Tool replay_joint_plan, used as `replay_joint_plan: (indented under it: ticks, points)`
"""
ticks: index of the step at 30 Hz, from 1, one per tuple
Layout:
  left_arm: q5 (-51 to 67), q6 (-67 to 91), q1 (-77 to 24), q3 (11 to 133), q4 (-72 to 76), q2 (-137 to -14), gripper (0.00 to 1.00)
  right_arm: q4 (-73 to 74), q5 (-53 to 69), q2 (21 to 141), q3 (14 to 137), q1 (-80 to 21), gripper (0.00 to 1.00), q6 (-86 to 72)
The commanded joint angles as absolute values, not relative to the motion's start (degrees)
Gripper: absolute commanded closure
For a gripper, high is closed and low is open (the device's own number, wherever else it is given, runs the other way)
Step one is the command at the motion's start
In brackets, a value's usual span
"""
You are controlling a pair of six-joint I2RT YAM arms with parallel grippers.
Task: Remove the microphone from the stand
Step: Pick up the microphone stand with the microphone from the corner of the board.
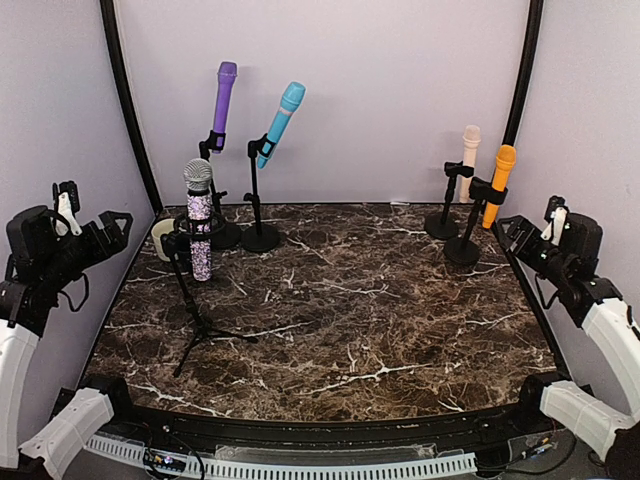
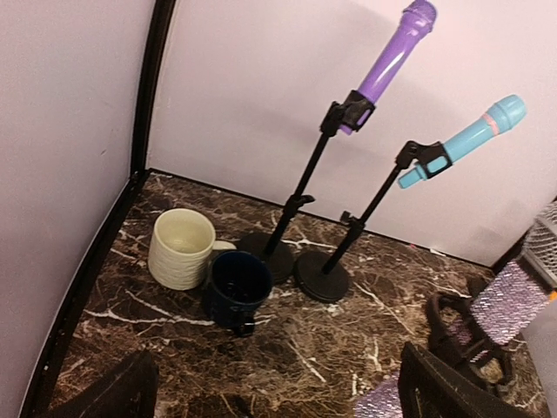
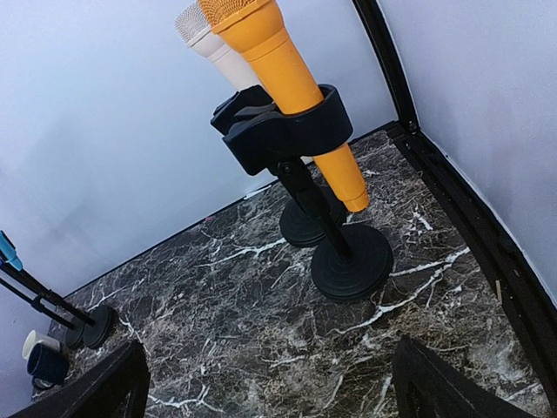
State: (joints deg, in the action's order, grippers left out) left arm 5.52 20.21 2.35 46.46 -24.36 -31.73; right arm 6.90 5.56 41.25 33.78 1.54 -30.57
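Task is sitting at zero: all 5 mics are resting in their clips, so the whole removal is remaining. At back L of the bench (image 1: 380, 300) the purple mic (image 1: 224, 95) and blue mic (image 1: 283, 118) are leaning in their holders on round-base stands. Nearer the front L, the glitter mic (image 1: 199, 215) is standing upright on a tripod stand (image 1: 195, 320). At back R the cream mic (image 1: 470, 150) and orange mic (image 1: 503, 165) are sitting close together, orange nearer the arms. I can't tell which mic the task is meaning. Judging by reach, glitter is lying closest to the L arm and orange to the R. The left claw (image 1: 112, 228) is hovering raised at the bench's L edge, angling in twd the glitter mic, fingers spread wide w/ nothing btwn them. The right claw (image 1: 512, 232) is mirroring it at the R edge, also gaping and empty, pointing at the orange mic, whose black clip (image 3: 287, 131) is wrapping its lower body. Neither claw is touching anything. A cream mug (image 2: 181, 248) and a dark mug (image 2: 237, 283) are sitting touching each other near the back-L stands.
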Motion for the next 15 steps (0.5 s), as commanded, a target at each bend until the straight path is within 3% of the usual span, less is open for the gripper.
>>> replay_joint_plan:
  ticks: [1, 15]
  points:
    - [15.8, 19.4, 2.3, 54.6, -33.8, -33.8, 0.02, 6.4, 8.1, 40.6, 34.3, 1.6, 0.02, -29.4]
    - [33.0, 7.7, 2.2, 64.2, -47.7, -35.2, 0.05, 3.8, 15.8, 42.5, 32.9, 1.6, 0.02, -29.9]
